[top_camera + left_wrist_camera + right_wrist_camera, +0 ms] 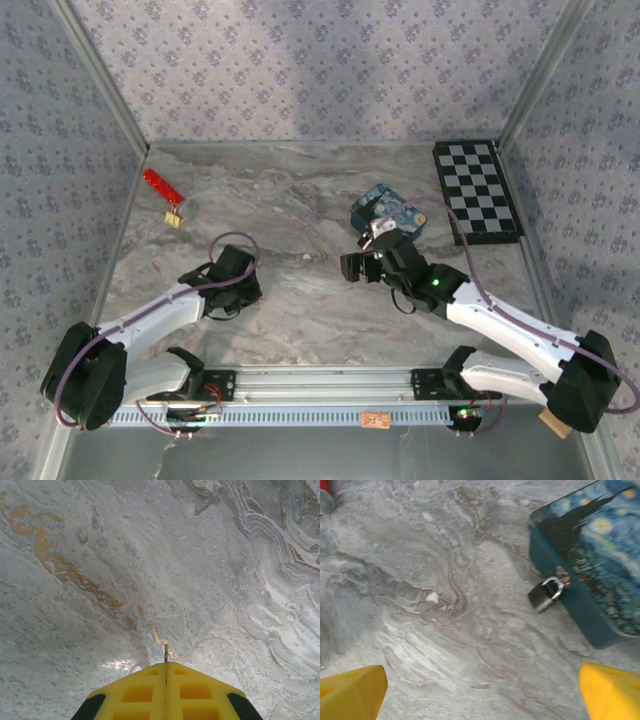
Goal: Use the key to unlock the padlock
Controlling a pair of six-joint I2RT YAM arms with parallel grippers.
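Nearest in the top view is the metal rail (320, 385) at the table's near edge, carrying both arm bases. From it the left arm (150, 315) bends inward, and the left gripper (238, 290) hangs low over bare marble table (300, 300), left of centre. The right arm (500, 325) reaches up and inward, and the right gripper (368, 255) sits just in front of the blue painted box (385, 208). A black-and-white checkerboard (478, 190) lies in the far right corner. A red strip (160, 185) with a small gold piece (175, 218) at its end lies far left, well apart from both grippers.

In the left wrist view, the yellow fingers (137, 692) are pressed flat together, leaving only a seam. A thin brassy sliver (166, 652) stands at the tip of that seam. Whether it is something pinched there or just a vein in the marble, I cannot tell.

In the right wrist view, two yellow fingertips (352, 690) sit in the bottom corners, spread wide, with nothing between them but the table. The padlock (545, 594) hangs by its silver shackle from the hasp on the box's side wall, its dark body tilted and resting down by the table. It lies ahead of the open jaws, nearer the right-hand finger, and neither finger touches it.
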